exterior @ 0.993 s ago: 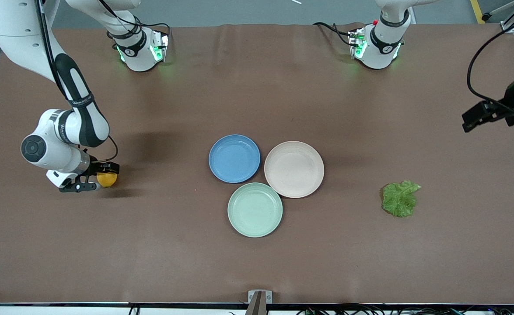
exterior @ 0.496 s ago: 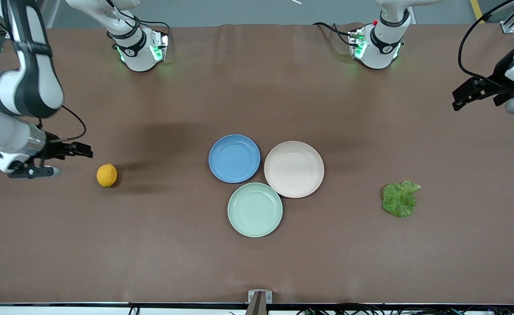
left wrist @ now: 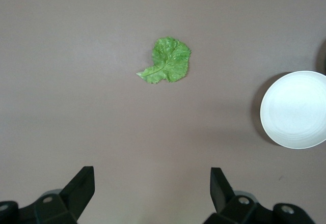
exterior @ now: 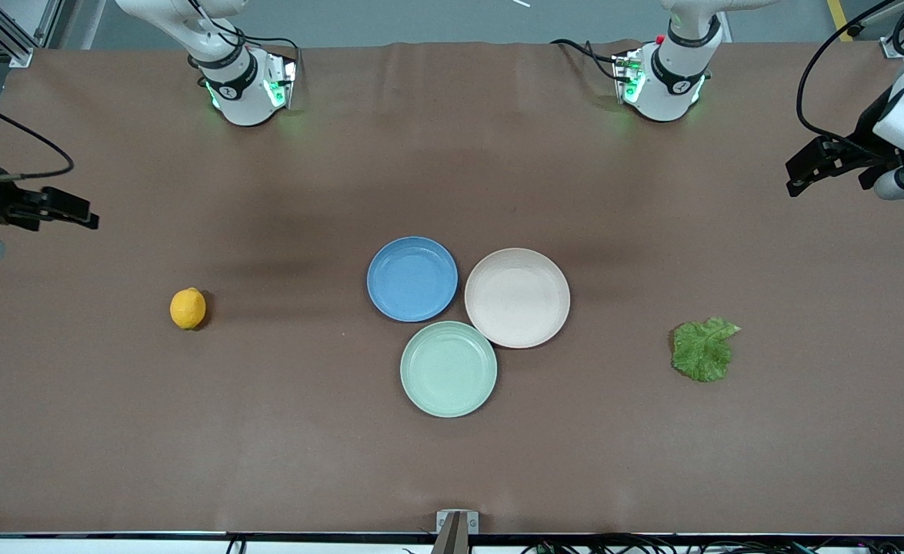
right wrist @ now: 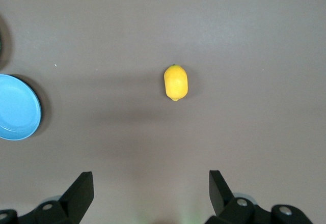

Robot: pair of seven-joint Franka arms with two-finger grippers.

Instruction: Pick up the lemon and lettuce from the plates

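While raised over bare table ends, left gripper point(left wrist: 150, 193) and right gripper point(right wrist: 150, 193), fingers wide, empty.

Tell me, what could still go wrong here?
The lemon lies loose on the bare table toward the right arm's end; being rounded, it might roll if nudged. The lettuce is thin and light, so a draft could shift it. Both open grippers, right and left, hang clear of everything.
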